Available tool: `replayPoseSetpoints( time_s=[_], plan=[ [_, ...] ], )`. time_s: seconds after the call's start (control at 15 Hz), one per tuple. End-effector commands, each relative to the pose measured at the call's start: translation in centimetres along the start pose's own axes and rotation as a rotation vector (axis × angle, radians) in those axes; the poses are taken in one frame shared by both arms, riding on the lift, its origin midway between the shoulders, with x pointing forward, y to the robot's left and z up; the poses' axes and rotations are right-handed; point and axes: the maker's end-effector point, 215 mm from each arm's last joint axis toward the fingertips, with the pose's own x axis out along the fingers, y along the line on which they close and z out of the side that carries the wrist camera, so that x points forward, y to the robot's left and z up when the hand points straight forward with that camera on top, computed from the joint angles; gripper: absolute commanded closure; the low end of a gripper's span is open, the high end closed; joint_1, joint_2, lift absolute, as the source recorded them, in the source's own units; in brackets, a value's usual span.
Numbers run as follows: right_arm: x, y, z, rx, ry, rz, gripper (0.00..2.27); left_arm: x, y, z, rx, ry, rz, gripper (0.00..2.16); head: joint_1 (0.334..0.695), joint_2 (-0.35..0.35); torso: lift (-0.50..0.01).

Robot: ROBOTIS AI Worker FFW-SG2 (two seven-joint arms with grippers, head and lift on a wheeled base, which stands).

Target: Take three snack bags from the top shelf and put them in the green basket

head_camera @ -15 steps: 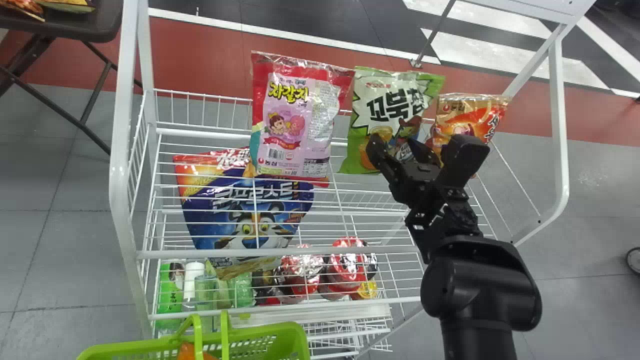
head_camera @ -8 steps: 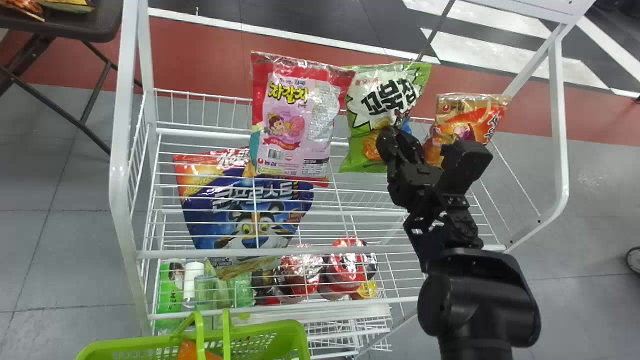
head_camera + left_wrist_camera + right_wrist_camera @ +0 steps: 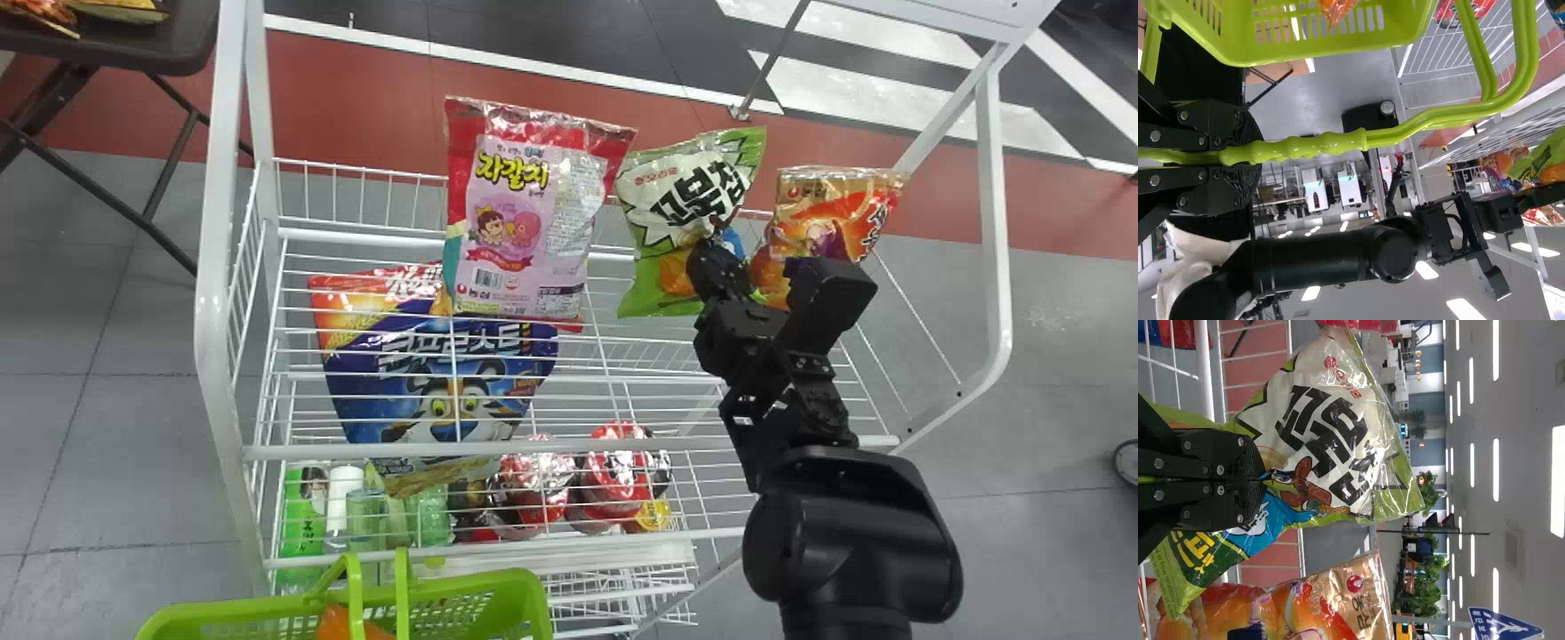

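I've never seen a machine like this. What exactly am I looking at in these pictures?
This is a two-armed robot at a white wire rack. One picture looks forward and down from its head; the other two come from cameras on its wrists, the left one upside down and the right one turned sideways, so things that stand upright lie flat in that one. Each black arm ends in an end effector, a sort of two-fingered hand. The right end effector is closed on a green and white snack bag. The left end effector grips the handle of the green basket, which has something orange in it. At the top shelf, a pink and red bag is on one side of the held bag and an orange one on the other.
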Motion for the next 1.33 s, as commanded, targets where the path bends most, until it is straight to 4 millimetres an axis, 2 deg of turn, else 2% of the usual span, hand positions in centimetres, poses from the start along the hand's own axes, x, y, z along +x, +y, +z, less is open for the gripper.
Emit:
replayPoseSetpoints(
  time_s=[0.0, 0.13, 0.33, 0.53, 0.87, 1.07, 1.27],
  plan=[
    [-0.5, -0.4, 0.9, 0.024, -0.005, -0.001, 2.13, 0.0, 0.0, 0.0, -0.001, 0.002, 0.000, 2.14, 0.695, -0.350, -0.044],
    [-1.0, -0.2, 1.0, 0.026, -0.001, -0.001, 2.13, 0.0, 0.0, 0.0, 0.000, 0.002, 0.002, 2.14, 0.695, -0.350, -0.044],
    [-1.1, -1.5, 0.7, 0.030, 0.011, -0.028, 2.13, 0.1, -0.3, -0.1, 0.003, 0.007, 0.000, 2.14, 0.695, -0.350, -0.044],
    [-1.6, -2.5, 1.4, 0.032, 0.004, -0.041, 2.13, 0.2, -0.4, -0.2, 0.005, 0.009, 0.000, 2.14, 0.695, -0.350, -0.044],
    [-3.9, -0.8, 3.5, 0.053, -0.029, 0.010, 2.13, 0.4, -0.6, -0.3, 0.012, 0.015, 0.002, 2.14, 0.695, -0.350, -0.044],
    [-6.6, 1.0, 5.1, 0.080, -0.039, 0.057, 2.13, 0.3, -0.6, -0.2, 0.014, 0.014, 0.002, 2.14, 0.695, -0.350, -0.044],
    [-11.5, 3.6, 6.1, 0.115, -0.028, 0.145, 2.13, -0.1, -0.8, 0.1, 0.015, 0.002, -0.005, 2.14, 0.695, -0.350, -0.044]
  ],
)
